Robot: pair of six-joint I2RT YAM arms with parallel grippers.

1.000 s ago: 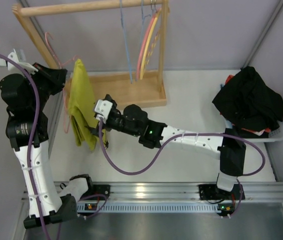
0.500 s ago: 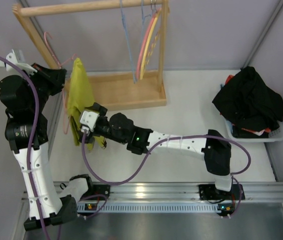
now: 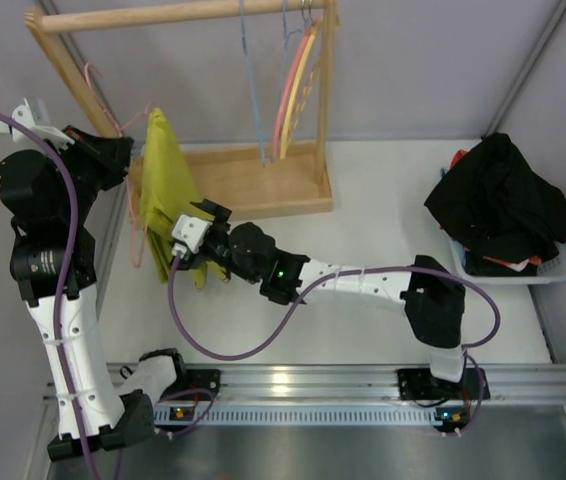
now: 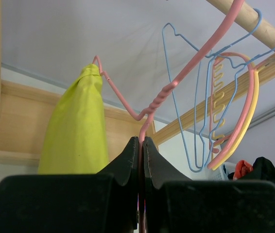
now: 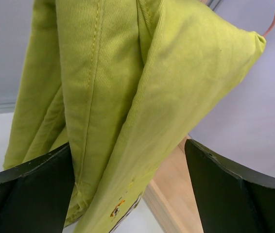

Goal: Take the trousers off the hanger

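Observation:
The mustard yellow-green trousers (image 3: 166,190) hang folded over the thin pink wire hanger (image 3: 135,125) at the left of the wooden rack. My left gripper (image 3: 113,158) is shut on the hanger's wire below its twisted neck; in the left wrist view the wire (image 4: 166,90) runs up from my closed gripper (image 4: 141,141) with the trousers (image 4: 77,131) to the left. My right gripper (image 3: 187,240) is open at the trousers' lower part. In the right wrist view the cloth (image 5: 128,82) hangs between my spread jaws (image 5: 130,165), filling the left half of the gap.
The wooden rack's base (image 3: 253,185) lies behind the trousers. Blue wire hangers (image 3: 253,90) and thicker pink-and-yellow hangers (image 3: 298,90) hang from its bar. A black clothing heap (image 3: 498,200) fills a basket at the right.
My right gripper moved left to the trousers' lower part, then slightly right and up. The trousers' lower end swung right. The left gripper stayed shut on the hanger.

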